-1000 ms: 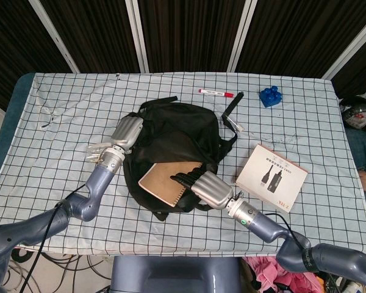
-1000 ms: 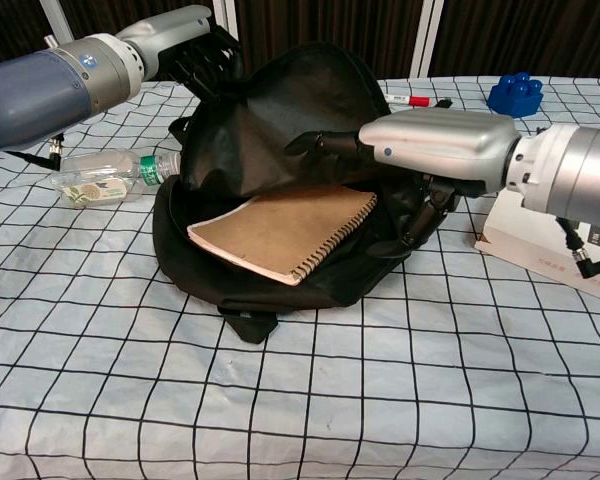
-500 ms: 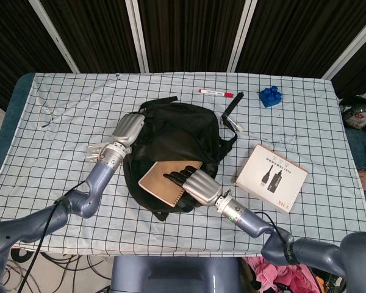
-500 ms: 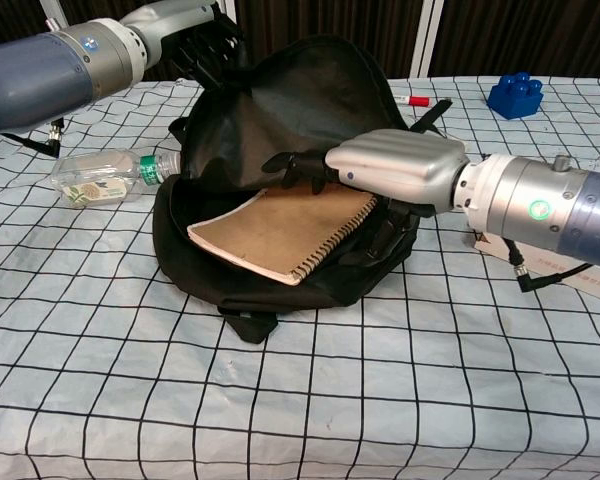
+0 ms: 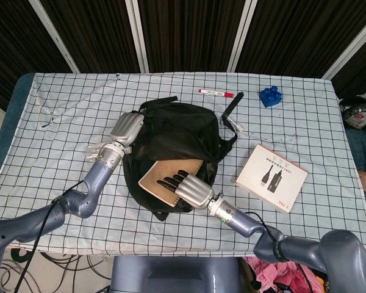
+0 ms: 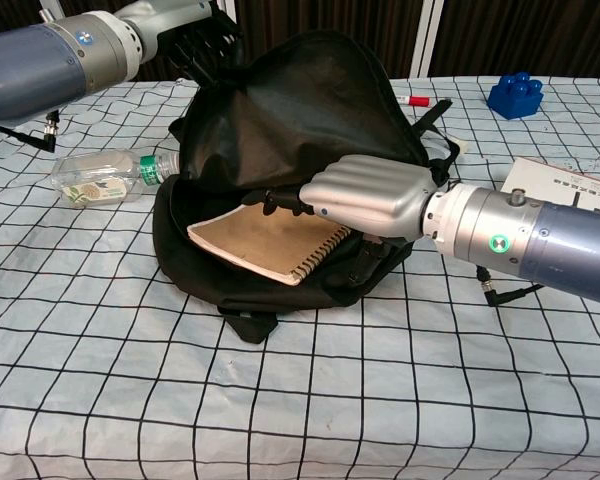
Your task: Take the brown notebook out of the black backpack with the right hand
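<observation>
The black backpack (image 5: 177,137) lies open in the middle of the table, and its upper flap (image 6: 300,110) is lifted. The brown spiral notebook (image 5: 160,177) sticks half out of the opening (image 6: 255,238). My right hand (image 5: 192,190) reaches in from the right (image 6: 365,195). Its dark fingers (image 6: 280,200) are stretched flat over the notebook's top cover. The thumb sits lower, by the spiral edge and the bag's rim. My left hand (image 5: 129,127) grips the bag's upper left edge (image 6: 185,35) and holds the flap up.
A clear plastic bottle (image 6: 105,172) lies left of the bag. A white box (image 5: 271,177) lies behind my right arm. A red marker (image 5: 216,93) and a blue block (image 5: 269,96) sit at the back. The table's front edge runs close below the bag.
My right hand has moved left from beside the bag's right rim. Its fingers now lie over the notebook cover. The notebook, the bag and the left hand have stayed put.
</observation>
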Controlling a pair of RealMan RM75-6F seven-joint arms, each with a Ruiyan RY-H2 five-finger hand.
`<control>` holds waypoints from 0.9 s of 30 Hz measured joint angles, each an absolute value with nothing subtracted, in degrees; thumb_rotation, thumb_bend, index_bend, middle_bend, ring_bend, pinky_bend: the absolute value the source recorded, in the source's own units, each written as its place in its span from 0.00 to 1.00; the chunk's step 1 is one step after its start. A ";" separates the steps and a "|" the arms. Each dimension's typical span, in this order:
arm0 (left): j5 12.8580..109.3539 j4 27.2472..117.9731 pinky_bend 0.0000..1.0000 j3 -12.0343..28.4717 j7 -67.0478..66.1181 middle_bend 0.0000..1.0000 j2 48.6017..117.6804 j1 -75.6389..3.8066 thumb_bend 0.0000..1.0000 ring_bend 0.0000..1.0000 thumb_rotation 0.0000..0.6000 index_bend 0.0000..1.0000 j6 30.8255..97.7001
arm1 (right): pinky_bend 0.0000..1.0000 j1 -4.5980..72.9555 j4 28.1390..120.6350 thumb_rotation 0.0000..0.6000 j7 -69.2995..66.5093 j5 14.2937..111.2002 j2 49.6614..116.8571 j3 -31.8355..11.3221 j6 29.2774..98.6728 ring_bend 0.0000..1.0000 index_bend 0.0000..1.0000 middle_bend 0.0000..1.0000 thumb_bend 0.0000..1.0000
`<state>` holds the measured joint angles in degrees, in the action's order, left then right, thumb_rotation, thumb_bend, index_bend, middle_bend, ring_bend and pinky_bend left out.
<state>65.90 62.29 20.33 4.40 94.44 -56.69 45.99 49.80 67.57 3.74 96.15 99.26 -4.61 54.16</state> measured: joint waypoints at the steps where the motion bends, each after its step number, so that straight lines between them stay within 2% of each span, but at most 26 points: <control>1: 65.93 62.38 0.30 20.24 4.30 0.67 94.43 -56.72 0.46 0.40 1.00 0.64 46.04 | 0.23 49.90 67.37 1.00 3.70 96.02 99.48 -4.59 54.14 0.23 0.04 0.15 0.18; 11: 65.20 63.59 0.30 19.94 2.08 0.67 93.53 -56.83 0.46 0.40 1.00 0.64 46.77 | 0.23 50.93 65.14 1.00 2.30 94.98 101.69 -4.50 53.89 0.23 0.04 0.15 0.18; 15: 64.30 63.37 0.30 19.70 1.24 0.67 93.28 -56.78 0.46 0.40 1.00 0.64 46.57 | 0.23 51.23 62.32 1.00 2.55 94.59 103.65 -4.54 54.03 0.26 0.06 0.18 0.19; 18: 64.02 63.35 0.30 19.60 1.17 0.68 93.22 -56.72 0.46 0.40 1.00 0.64 46.53 | 0.23 51.29 60.13 1.00 3.01 94.24 105.03 -4.55 54.25 0.29 0.10 0.20 0.24; 22: 64.20 63.36 0.30 19.25 0.72 0.68 93.15 -56.84 0.46 0.40 1.00 0.64 46.52 | 0.25 51.10 57.87 1.00 3.34 93.81 106.46 -4.63 55.46 0.34 0.20 0.26 0.35; 27: 64.12 63.38 0.30 19.07 0.36 0.68 93.15 -56.93 0.46 0.40 1.00 0.64 46.53 | 0.26 50.54 57.06 1.00 3.44 93.33 107.12 -5.07 57.47 0.37 0.26 0.30 0.41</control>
